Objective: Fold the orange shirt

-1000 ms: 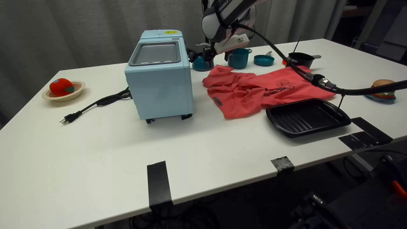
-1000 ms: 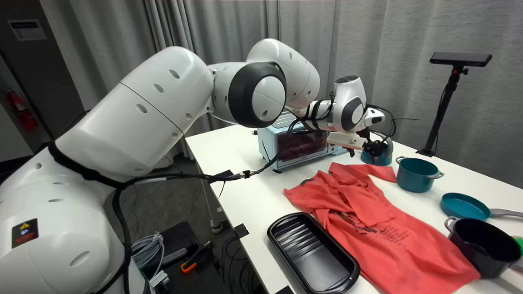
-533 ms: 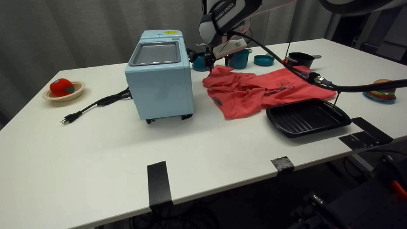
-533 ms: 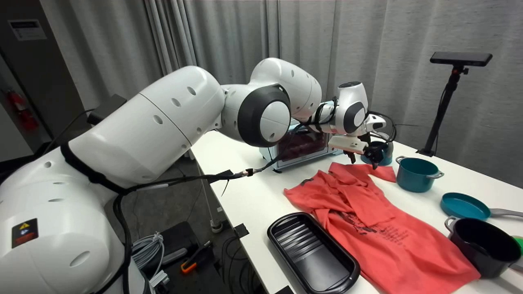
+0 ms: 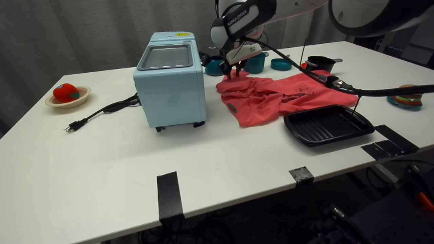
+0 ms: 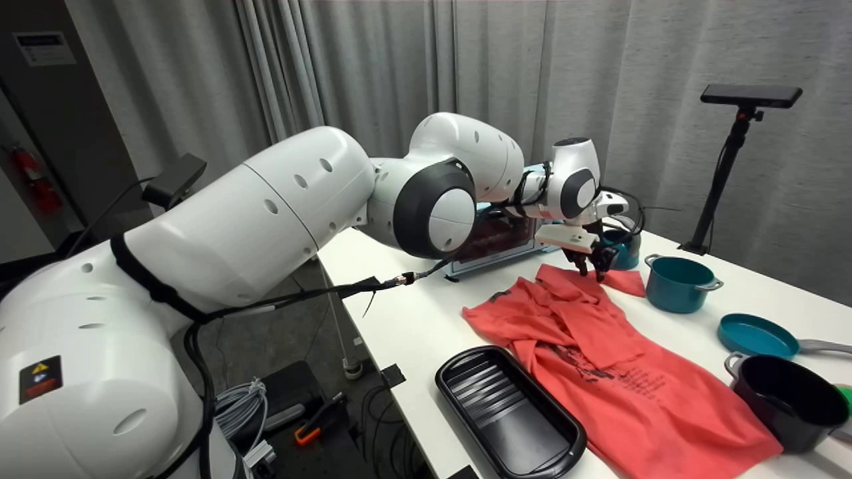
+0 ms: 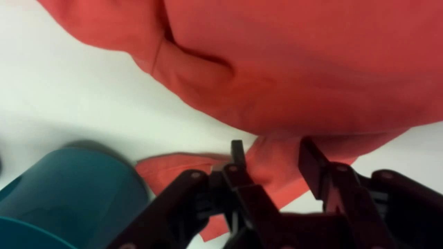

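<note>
The orange shirt [image 5: 301, 93] lies spread and partly bunched on the white table, its printed chest showing [image 6: 639, 379]. Its far sleeve reaches toward the teal pot. My gripper [image 6: 591, 274] points down over that sleeve end, fingertips [image 5: 228, 76] low at the cloth. From the wrist view, the gripper [image 7: 272, 148] is partly open, a gap between its two dark fingers. A narrow strip of sleeve [image 7: 273, 166] runs beneath and between them, with the wide body of the shirt [image 7: 294, 52] ahead. Whether the tips touch the cloth I cannot tell.
A light blue toaster oven [image 5: 171, 98] stands beside the shirt. Close to the gripper are a teal kettle [image 6: 624, 249] and teal pot [image 6: 679, 286]; a teal vessel [image 7: 76, 190] fills the wrist view's lower left. A black baking pan [image 6: 509, 412] borders the shirt.
The arm has come down onto the sleeve area, and the gripper's fingers have drawn closer together. The shirt lies as before.
</note>
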`<action>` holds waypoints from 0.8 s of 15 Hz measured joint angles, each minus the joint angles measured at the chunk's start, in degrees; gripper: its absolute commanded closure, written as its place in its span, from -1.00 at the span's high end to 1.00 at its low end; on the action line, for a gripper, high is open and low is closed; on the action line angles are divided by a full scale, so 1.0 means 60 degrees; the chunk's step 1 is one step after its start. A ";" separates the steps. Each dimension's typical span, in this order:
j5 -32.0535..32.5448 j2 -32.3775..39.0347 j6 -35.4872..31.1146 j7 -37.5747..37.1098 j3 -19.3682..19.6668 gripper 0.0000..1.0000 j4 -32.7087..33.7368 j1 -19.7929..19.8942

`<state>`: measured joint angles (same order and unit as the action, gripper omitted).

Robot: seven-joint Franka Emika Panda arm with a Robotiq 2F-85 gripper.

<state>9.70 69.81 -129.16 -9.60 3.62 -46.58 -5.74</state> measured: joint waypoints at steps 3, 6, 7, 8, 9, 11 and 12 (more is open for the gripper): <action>-0.0012 0.0189 0.0233 0.0000 -0.0017 -1.00 0.0304 -0.0001; -0.0014 0.0353 0.0350 0.0000 -0.0022 -0.99 0.0580 -0.0001; -0.0014 0.0406 0.0350 0.0000 -0.0023 -0.99 0.0671 -0.0001; -0.0014 0.0469 0.0349 0.0000 -0.0025 -0.99 0.0773 -0.0001; -0.0014 0.0538 0.0324 0.0000 -0.0025 -0.99 0.0879 -0.0001; -0.0014 0.0669 0.0276 0.0000 -0.0019 -0.99 0.1098 -0.0002; -0.0014 0.0736 0.0257 0.0000 -0.0010 -0.99 0.1213 -0.0002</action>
<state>9.61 74.22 -127.62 -9.60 3.57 -39.30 -5.75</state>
